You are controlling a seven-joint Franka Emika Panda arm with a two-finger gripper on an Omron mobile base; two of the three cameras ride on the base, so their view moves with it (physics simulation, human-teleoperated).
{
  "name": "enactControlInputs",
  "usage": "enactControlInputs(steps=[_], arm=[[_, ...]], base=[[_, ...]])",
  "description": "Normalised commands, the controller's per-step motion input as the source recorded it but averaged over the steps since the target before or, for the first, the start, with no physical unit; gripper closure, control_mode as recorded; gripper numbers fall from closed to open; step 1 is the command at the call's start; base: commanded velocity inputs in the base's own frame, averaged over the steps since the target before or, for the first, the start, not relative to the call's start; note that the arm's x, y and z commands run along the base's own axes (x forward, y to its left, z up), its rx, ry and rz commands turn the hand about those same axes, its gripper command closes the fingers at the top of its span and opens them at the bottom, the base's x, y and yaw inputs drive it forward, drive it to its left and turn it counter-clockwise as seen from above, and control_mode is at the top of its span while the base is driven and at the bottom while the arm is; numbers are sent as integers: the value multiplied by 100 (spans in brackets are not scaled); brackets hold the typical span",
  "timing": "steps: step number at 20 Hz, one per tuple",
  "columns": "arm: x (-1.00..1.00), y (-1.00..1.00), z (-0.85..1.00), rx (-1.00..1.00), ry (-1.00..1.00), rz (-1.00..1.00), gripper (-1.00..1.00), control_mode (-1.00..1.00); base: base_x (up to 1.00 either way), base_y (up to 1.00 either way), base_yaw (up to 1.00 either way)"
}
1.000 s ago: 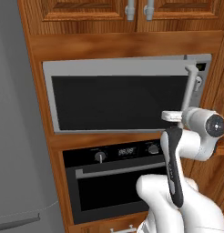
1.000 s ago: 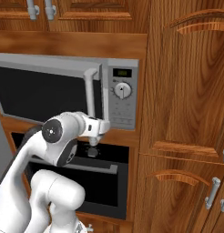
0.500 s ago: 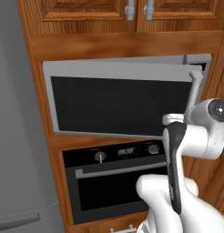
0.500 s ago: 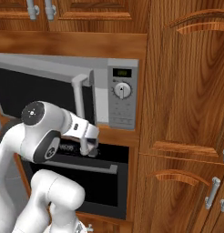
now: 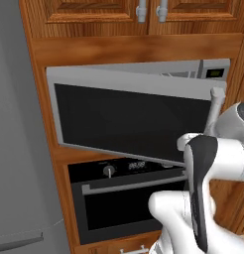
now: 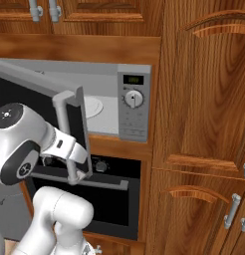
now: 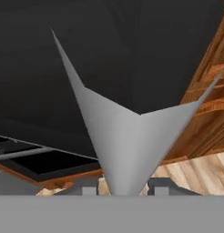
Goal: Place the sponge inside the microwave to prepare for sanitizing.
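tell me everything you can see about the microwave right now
The microwave is a wide silver-grey box built into wood cabinetry above a black oven. Its dark glass door stands partly open, swung out toward the robot. A vertical grey bar handle runs along the door's free edge, with the arm's wrist right beside it. Inside, a white round plate shows on the grey floor. The right panel carries a small display and a dial.

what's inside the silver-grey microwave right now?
Through the part-open dark glass door, the silver-grey microwave shows a grey interior with a white round plate and nothing on its visible part. The door covers the left of the cavity.
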Motion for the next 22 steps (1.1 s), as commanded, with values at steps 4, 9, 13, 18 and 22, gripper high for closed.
enactControlInputs(steps=[4, 9, 13, 18, 22], arm=[[0, 41, -31, 0, -29, 0, -100, -100], [-9, 9, -5, 0, -27, 0, -100, -100], [-34, 10, 0, -5, -17, 0, -100, -100], [-83, 0, 20, -7, -20, 0, -100, -100], [-91, -44, 19, -3, -21, 0, -100, -100]], base=[[0, 0, 0], [0, 0, 0], [0, 0, 0], [0, 0, 0], [0, 0, 0]])
